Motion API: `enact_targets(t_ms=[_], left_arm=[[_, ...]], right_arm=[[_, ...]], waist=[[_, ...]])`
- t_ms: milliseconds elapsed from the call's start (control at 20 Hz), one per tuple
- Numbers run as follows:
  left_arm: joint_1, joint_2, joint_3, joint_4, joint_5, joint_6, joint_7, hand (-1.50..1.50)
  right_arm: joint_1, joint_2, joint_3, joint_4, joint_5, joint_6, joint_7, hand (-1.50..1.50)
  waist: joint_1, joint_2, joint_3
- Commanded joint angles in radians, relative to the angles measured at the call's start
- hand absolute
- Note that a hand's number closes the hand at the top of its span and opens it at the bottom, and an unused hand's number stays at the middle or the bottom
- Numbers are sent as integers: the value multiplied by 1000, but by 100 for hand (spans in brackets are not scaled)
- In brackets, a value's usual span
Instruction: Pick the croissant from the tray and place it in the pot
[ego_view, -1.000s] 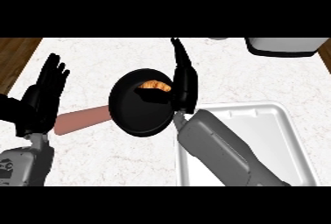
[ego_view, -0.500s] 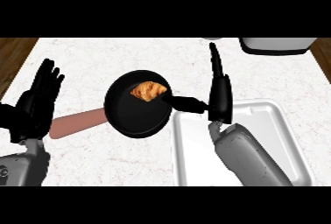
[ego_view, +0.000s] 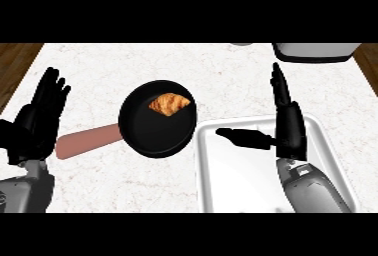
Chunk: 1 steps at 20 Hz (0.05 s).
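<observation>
The golden croissant (ego_view: 170, 104) lies inside the black pot (ego_view: 151, 132), a shallow round pan with a reddish-brown handle (ego_view: 85, 142) pointing left. The white tray (ego_view: 221, 185) sits at the lower right with nothing visible in it. My right hand (ego_view: 286, 122) is open above the tray, fingers straight up and thumb stretched left toward the pot, apart from it. My left hand (ego_view: 38, 120) rests open at the left edge, fingers up, just left of the pot's handle.
A grey-white container (ego_view: 316, 51) stands at the counter's back right corner. The white marbled counter (ego_view: 111, 65) ends at dark wood flooring along the left edge (ego_view: 16, 65) and the far right.
My right hand has drawn away from the pot to the right and now stands over the tray. The croissant stays in the pot. The left hand has barely moved.
</observation>
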Motion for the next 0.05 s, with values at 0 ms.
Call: enact_targets(t_ms=[0], left_arm=[[-13,18,40,20,29,-41,-7,0]], right_arm=[[13,9,-27,-119,58,34,120,-150]], waist=[[0,0,0]])
